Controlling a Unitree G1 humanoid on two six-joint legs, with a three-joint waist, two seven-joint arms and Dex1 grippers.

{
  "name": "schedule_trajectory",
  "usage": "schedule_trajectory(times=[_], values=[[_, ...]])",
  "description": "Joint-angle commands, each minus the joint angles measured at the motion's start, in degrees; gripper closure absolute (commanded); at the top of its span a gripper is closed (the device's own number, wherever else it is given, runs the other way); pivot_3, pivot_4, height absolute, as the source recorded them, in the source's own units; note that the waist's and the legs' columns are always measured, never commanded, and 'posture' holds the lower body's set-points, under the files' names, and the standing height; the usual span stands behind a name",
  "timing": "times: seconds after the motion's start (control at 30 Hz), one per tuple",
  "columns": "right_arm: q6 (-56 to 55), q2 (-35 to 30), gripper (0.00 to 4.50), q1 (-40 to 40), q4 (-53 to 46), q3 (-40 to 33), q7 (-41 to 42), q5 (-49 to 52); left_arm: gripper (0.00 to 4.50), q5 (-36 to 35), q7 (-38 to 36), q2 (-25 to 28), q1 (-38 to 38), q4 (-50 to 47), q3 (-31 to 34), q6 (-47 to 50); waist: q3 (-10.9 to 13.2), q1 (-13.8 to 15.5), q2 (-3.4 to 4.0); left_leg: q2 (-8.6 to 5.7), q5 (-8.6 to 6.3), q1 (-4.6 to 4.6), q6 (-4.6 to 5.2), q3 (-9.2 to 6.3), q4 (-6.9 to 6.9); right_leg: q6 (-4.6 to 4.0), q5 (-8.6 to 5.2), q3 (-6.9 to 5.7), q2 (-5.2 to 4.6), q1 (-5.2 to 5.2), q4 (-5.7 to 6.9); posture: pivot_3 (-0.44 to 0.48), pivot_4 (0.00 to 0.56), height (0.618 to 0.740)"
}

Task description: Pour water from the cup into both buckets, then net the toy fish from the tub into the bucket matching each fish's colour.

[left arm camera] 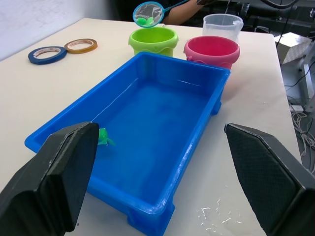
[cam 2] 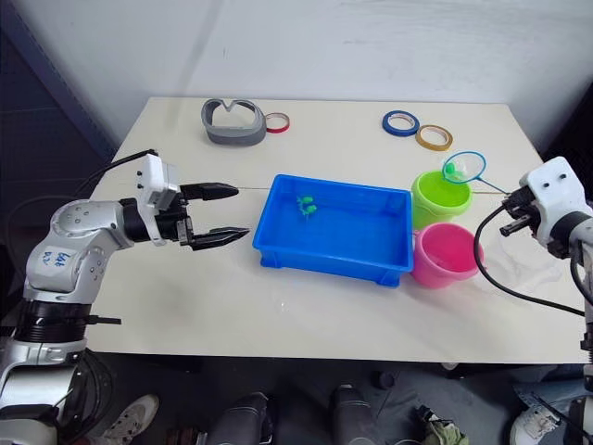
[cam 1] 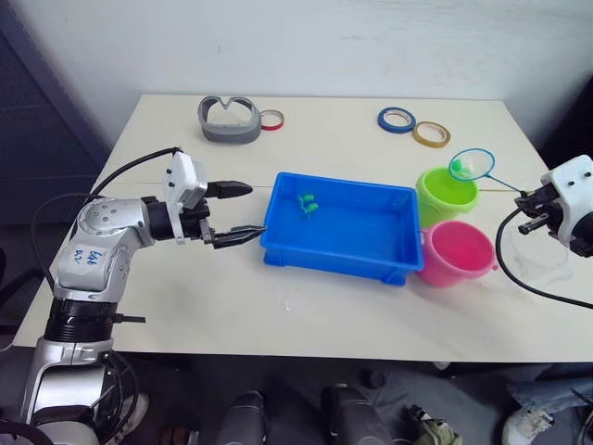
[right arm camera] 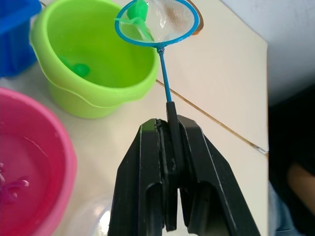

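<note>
The blue tub (cam 1: 326, 256) sits mid-table holding water and a green toy fish (cam 1: 308, 202). My left gripper (cam 1: 237, 212) is open just left of the tub, empty. My right gripper (right arm camera: 170, 125) is shut on the net's thin handle. The net hoop (cam 1: 473, 165) hangs above the far rim of the lime green bucket (cam 1: 447, 197) with a green fish (right arm camera: 138, 17) in its mesh. Another green fish (right arm camera: 78, 69) lies inside that bucket. The pink bucket (cam 1: 456, 252) stands in front of it with a pink fish (right arm camera: 12, 189) in water. The clear cup (left arm camera: 222, 27) stands right of the buckets.
A grey curved object (cam 1: 229, 120) and a red tape ring (cam 1: 271, 120) lie at the back left. Blue (cam 1: 396, 119) and yellow (cam 1: 431, 134) tape rings lie at the back right. Water drops spot the table near the tub's left end.
</note>
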Motion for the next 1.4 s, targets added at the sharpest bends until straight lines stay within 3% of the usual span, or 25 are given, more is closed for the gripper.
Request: schedule_trajectory(times=[0.03, 0.23, 0.53, 0.83, 1.4], values=[[-5.8, -2.8, 4.50, 0.3, -0.8, 0.5, -0.7, -3.2, 0.04, -0.1, -0.2, 0.1, -0.6, -0.8, 0.7, -0.8, 0.0, 0.0, 0.00, 0.00, 0.00, 0.00, 0.00, 0.01, 0.00, 0.00, 0.00, 0.01, 0.01, -0.01, 0.01, 0.000, 0.150, 0.740], [-16.6, -6.9, 4.50, 4.0, -1.8, 4.1, -3.8, -12.1, 0.04, -0.1, -0.3, 0.2, -0.9, -0.6, 0.6, -0.7, 0.0, 0.0, 0.00, 0.00, 0.00, 0.00, 0.00, 0.04, 0.02, 0.01, 0.00, 0.03, 0.01, 0.00, 0.00, 0.000, 0.150, 0.740], [-32.7, -13.4, 4.50, 8.9, -2.8, 8.4, -17.8, -31.6, 0.04, 0.1, -0.8, 0.2, -1.5, 0.0, 0.3, -0.7, 0.0, -0.1, 0.01, 0.00, 0.01, 0.04, 0.00, 0.18, 0.02, 0.00, 0.00, 0.13, 0.06, -0.03, 0.01, 0.000, 0.150, 0.740], [-37.4, -16.6, 4.50, 11.1, -2.9, 11.1, -30.2, -47.9, 0.04, 0.2, -1.4, 0.3, -2.1, 0.6, 0.1, -0.7, 0.0, 0.0, 0.01, 0.00, 0.01, 0.09, -0.01, 0.27, 0.04, 0.00, 0.00, 0.18, 0.08, -0.03, 0.05, 0.000, 0.150, 0.740], [-37.5, -18.3, 4.50, 13.8, -5.0, 11.5, -42.1, -60.8, 0.04, 0.4, -1.6, 0.0, -2.5, 1.1, 0.1, -1.0, 0.0, 0.0, 0.01, 0.01, 0.03, 0.12, 0.00, 0.36, 0.06, 0.00, 0.00, 0.20, 0.11, -0.03, 0.11, 0.000, 0.150, 0.740]])
